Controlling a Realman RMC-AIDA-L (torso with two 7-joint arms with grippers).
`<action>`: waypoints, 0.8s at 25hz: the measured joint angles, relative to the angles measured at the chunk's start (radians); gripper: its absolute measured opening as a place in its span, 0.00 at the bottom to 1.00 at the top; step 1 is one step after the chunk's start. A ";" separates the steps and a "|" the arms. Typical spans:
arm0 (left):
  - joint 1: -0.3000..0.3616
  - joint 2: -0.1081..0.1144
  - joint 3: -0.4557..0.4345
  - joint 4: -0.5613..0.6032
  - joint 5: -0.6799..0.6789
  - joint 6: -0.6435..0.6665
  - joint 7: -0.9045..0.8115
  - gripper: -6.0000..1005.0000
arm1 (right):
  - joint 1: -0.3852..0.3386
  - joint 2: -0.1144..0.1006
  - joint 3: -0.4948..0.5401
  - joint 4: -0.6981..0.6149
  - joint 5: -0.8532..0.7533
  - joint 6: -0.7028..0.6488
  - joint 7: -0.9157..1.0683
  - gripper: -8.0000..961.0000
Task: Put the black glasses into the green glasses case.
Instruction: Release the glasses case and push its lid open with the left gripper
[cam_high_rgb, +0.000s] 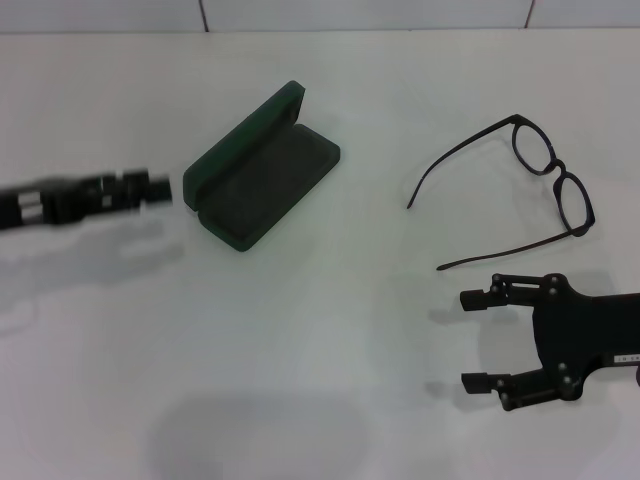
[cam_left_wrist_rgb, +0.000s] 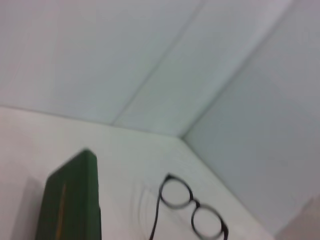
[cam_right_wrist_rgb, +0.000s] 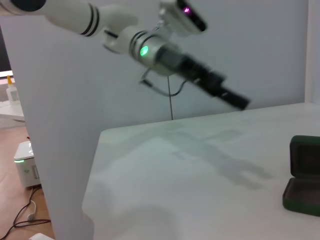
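The green glasses case (cam_high_rgb: 262, 175) lies open on the white table, lid raised on its far side, dark lining empty. The black glasses (cam_high_rgb: 556, 172) rest unfolded to its right, temple arms pointing toward the case. My right gripper (cam_high_rgb: 472, 340) hovers open just in front of the glasses, with nothing between its fingers. My left gripper (cam_high_rgb: 150, 188) hangs blurred just left of the case, apart from it. The left wrist view shows the case lid (cam_left_wrist_rgb: 75, 200) and the glasses (cam_left_wrist_rgb: 192, 210) beyond it. The right wrist view shows the case (cam_right_wrist_rgb: 304, 175) and the left gripper (cam_right_wrist_rgb: 235, 97).
The white table (cam_high_rgb: 330, 330) spreads bare in front of the case and glasses. A tiled wall runs along its far edge. In the right wrist view, a white partition (cam_right_wrist_rgb: 50, 150) and floor clutter lie beyond the table's side edge.
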 joint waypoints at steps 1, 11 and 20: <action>-0.016 0.001 -0.010 0.000 -0.001 -0.005 -0.038 0.85 | -0.001 0.000 0.000 0.000 -0.001 -0.002 0.001 0.89; -0.189 0.007 0.007 0.120 0.328 -0.145 -0.166 0.85 | -0.002 0.000 -0.027 -0.003 -0.003 -0.011 0.010 0.89; -0.315 -0.037 0.252 0.230 0.553 -0.349 -0.239 0.85 | 0.010 0.000 -0.053 -0.006 -0.003 -0.001 0.012 0.89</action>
